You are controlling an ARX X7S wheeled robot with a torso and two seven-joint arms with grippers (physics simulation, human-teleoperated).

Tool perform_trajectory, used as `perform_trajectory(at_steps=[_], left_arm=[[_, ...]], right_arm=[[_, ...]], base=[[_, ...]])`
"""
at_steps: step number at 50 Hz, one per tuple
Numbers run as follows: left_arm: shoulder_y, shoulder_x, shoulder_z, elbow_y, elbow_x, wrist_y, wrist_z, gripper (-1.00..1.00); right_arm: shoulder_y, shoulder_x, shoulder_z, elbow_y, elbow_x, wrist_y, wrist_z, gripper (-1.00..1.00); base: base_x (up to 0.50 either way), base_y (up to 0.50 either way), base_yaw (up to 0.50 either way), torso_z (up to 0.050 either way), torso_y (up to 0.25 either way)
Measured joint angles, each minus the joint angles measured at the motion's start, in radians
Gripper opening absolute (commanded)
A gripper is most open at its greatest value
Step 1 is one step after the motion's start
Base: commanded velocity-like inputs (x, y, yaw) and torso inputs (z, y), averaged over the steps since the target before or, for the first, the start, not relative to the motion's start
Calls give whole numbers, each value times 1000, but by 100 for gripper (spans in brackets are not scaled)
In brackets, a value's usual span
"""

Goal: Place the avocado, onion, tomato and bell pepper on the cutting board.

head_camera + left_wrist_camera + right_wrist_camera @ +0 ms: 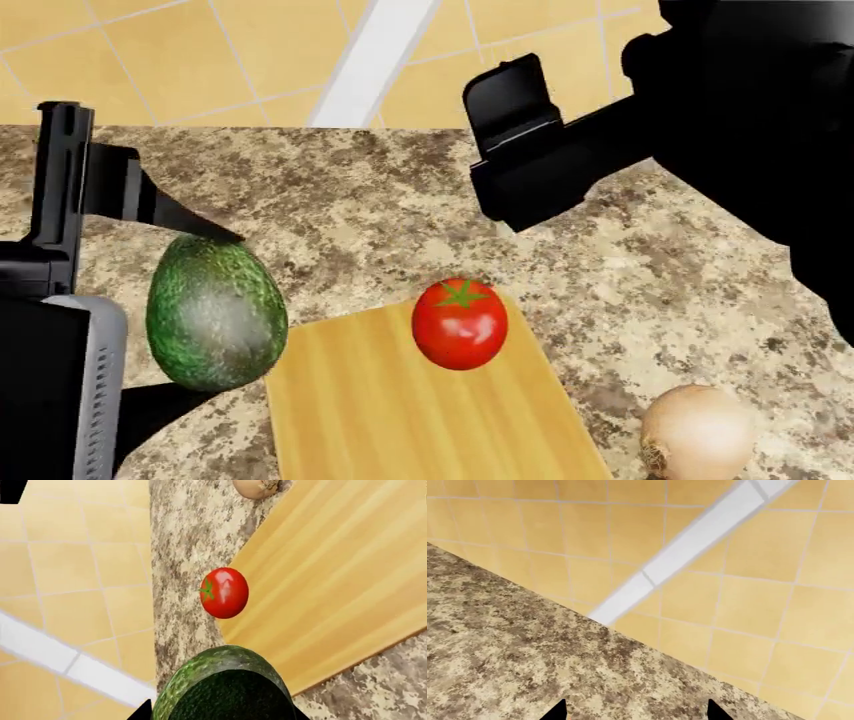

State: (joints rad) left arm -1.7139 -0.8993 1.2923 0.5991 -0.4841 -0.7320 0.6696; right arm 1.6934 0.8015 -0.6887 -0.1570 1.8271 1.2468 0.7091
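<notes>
Left wrist view. The avocado point(223, 685) fills the near field, held between the fingers of the left gripper point(220, 715), whose dark tips show at either side of the fruit. Beyond it the tomato point(224, 592) sits at the edge of the cutting board point(333, 580), partly over the granite counter point(187, 540). The onion point(255, 487) lies on the counter just beside the board's far edge. The tiled wall point(73, 580) shows past the counter edge.

Head view. The left gripper point(200, 300) is clamped on the avocado point(216, 312), which hangs beside the board's left edge, not yet over it. The tomato point(459, 323) rests at the board's point(400, 410) far edge; the onion point(697, 432) stays off the board on the counter point(334, 210) to the right. The right gripper point(514, 130) hovers above the counter, empty; its jaws appear parted. The bell pepper is not in view.

Right wrist view. Only counter point(514, 655) and tiled wall appear; the two fingertips point(557, 711) stand well apart with nothing between them.

Step in hand: carry the avocado over bare board, clear of the tomato, lower until it touches, then release, so the egg-shaped fruit does not roll off or knock the tomato.
</notes>
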Motion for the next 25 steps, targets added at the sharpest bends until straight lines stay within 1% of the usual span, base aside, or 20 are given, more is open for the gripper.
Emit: perform_trajectory(at_steps=[7, 14, 25], left_arm=[[8, 61, 42, -60, 59, 62, 35, -100], [9, 118, 73, -95, 85, 97, 70, -100], [34, 203, 112, -170, 129, 163, 88, -100]], right_arm=[[25, 7, 3, 4, 13, 4, 12, 100], [35, 17, 7, 1, 15, 5, 10, 100], [49, 33, 3, -2, 26, 17, 13, 100]], base=[[0, 0, 0, 0, 1], [0, 0, 0, 0, 0], [0, 0, 0, 0, 0]])
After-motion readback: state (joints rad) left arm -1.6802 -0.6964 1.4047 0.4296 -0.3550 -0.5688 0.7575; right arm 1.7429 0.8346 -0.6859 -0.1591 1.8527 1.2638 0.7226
